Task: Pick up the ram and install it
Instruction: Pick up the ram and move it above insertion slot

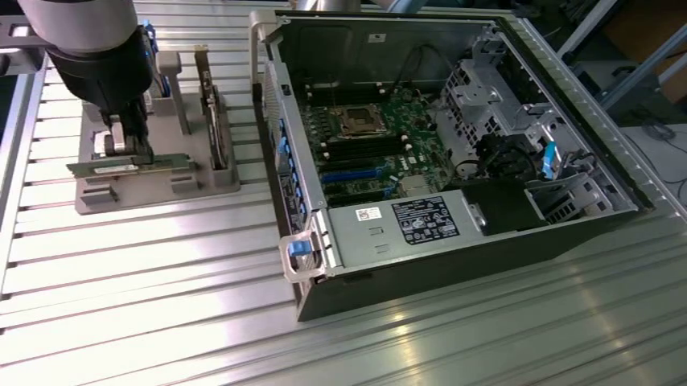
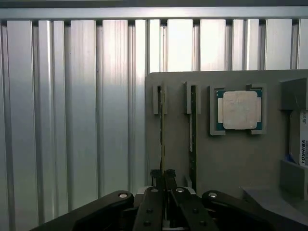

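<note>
Claw (image 1: pixel 134 153): clenched on the ram (image 2: pixel 162 139), which is held edge-up above its tray (image 2: pixel 231 159) slot on the table (image 2: pixel 96 120), beside its twin (image 2: pixel 193 144). Risk, as I judge it: the grip is on a thin edge, so a tilt could jam the ram in the motherboard slot or let it slip.

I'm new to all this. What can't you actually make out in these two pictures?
- Ram held in the shut gripper: wrist view, seen edge-on, so its chips are hidden.
- Hard drive: wrist view, cut off by the picture's edge, so only part of the label is readable.
- Motherboard slots: exterior view, too small to tell which are free.
- Arm: exterior view, cut off by the top edge.
</note>
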### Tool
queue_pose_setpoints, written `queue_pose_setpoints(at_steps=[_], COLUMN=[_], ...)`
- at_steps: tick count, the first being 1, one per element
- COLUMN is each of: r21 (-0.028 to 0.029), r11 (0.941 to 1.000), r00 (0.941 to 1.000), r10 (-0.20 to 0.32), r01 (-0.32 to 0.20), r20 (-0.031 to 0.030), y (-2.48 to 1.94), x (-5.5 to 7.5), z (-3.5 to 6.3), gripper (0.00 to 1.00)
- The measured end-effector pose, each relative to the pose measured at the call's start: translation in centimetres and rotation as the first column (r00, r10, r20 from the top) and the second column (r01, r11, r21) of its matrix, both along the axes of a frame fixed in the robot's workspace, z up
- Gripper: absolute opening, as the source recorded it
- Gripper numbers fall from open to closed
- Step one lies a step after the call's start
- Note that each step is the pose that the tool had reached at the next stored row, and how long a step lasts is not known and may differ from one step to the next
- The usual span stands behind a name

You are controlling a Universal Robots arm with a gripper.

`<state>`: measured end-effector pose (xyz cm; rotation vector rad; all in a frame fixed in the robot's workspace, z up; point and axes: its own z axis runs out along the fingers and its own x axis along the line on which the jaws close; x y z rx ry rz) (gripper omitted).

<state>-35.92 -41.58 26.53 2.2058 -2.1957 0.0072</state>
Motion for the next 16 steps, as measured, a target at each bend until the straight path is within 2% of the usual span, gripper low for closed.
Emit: queue_pose_setpoints(at_steps=[2, 6, 9, 11, 16], r21=[0.0000, 0.0001, 0.0000, 0.0000, 0.0001], r11=[1.0000, 1.0000, 1.0000, 1.0000, 1.0000], r00=[1.0000, 1.0000, 1.0000, 1.0000, 1.0000], r10=[0.000, 0.000, 0.000, 0.000, 0.000], r01=[0.000, 0.000, 0.000, 0.000, 0.000], r20=[0.0001, 0.0001, 0.0001, 0.0000, 0.0001], y=[0.00, 0.00, 0.00, 0.00, 0.00], x=[0.0, 0.1, 0.1, 0.1, 0.1], z=[1.80, 4.61, 5.94, 7.20, 9.12], gripper=[0.12, 0.12, 0.12, 0.12, 0.12])
